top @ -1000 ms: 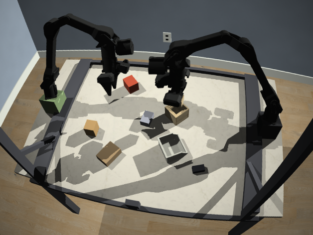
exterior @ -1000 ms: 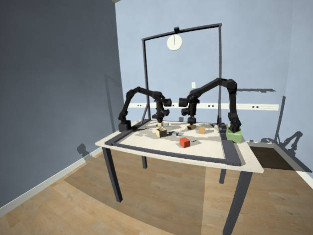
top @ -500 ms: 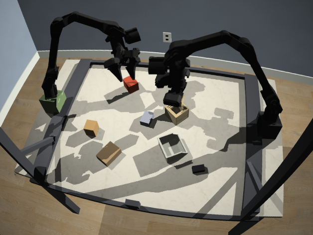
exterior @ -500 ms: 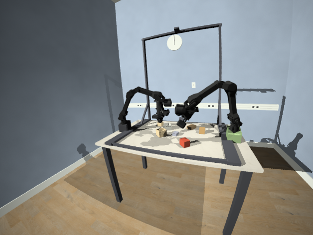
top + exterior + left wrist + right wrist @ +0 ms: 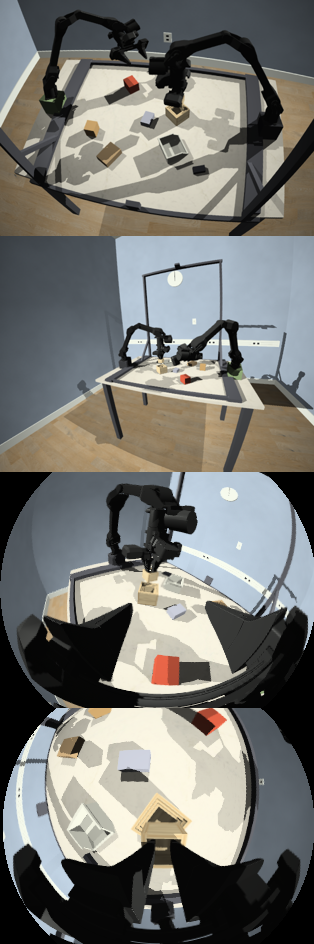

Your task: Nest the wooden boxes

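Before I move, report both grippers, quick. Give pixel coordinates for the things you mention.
Left gripper (image 5: 138, 60) (image 5: 175, 362) (image 5: 169, 604): wide open, holding nothing.
Right gripper (image 5: 179, 103) (image 5: 160, 358) (image 5: 150, 568) (image 5: 162, 843): fingers slightly apart, tips at the small light wooden box (image 5: 160, 361) (image 5: 150, 576) (image 5: 164, 828); whether it grips the box can't be told.

2 arms (image 5: 57, 38) (image 5: 228, 39) (image 5: 129, 333) (image 5: 233, 337) (image 5: 114, 512), 1 tray (image 5: 176, 157) (image 5: 166, 361) (image 5: 174, 581) (image 5: 89, 830), 1 red blk (image 5: 131, 85) (image 5: 185, 379) (image 5: 166, 670) (image 5: 210, 722), box (image 5: 176, 119) (image 5: 161, 369) (image 5: 148, 597) (image 5: 150, 813) ct unclear
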Controlling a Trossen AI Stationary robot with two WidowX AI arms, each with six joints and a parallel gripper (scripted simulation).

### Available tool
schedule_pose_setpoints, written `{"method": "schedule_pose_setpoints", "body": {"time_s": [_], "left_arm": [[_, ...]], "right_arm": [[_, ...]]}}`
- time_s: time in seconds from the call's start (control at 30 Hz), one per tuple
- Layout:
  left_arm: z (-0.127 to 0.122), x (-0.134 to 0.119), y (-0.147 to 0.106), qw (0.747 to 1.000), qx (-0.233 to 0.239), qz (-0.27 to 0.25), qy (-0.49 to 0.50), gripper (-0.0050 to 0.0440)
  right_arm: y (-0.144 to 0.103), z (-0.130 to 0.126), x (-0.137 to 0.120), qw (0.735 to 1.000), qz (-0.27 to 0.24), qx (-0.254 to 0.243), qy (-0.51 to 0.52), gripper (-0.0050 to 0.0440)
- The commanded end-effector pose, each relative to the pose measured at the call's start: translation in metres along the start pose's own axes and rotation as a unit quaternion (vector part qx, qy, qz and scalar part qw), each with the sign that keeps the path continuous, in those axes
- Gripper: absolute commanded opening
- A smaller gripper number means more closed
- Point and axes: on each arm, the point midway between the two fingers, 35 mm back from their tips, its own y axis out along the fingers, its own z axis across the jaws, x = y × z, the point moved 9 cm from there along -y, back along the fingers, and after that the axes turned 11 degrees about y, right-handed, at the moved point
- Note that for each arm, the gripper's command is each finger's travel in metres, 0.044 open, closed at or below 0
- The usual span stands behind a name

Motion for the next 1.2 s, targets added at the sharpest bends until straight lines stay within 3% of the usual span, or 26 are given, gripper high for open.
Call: {"method": "schedule_pose_setpoints", "body": {"time_s": [0.0,0.57,0.97,1.17], "left_arm": [[0.0189,-0.0054,-0.0230,0.995,0.024,-0.048,0.082,0.0400],[0.0191,-0.0045,-0.0298,0.992,0.034,-0.058,0.105,0.0400],[0.0191,-0.0045,-0.0298,0.992,0.034,-0.058,0.105,0.0400],[0.0191,-0.0045,-0.0298,0.992,0.034,-0.058,0.105,0.0400]], "right_arm": [[-0.0127,-0.0020,0.0028,1.000,-0.017,0.006,0.007,0.0153],[-0.0127,-0.0007,0.0044,1.000,-0.019,0.004,-0.007,0.0153],[-0.0121,-0.0007,0.0036,0.987,-0.018,0.002,-0.163,0.0153],[-0.0121,-0.0007,0.0036,0.964,-0.018,0.000,-0.264,0.0153]]}}
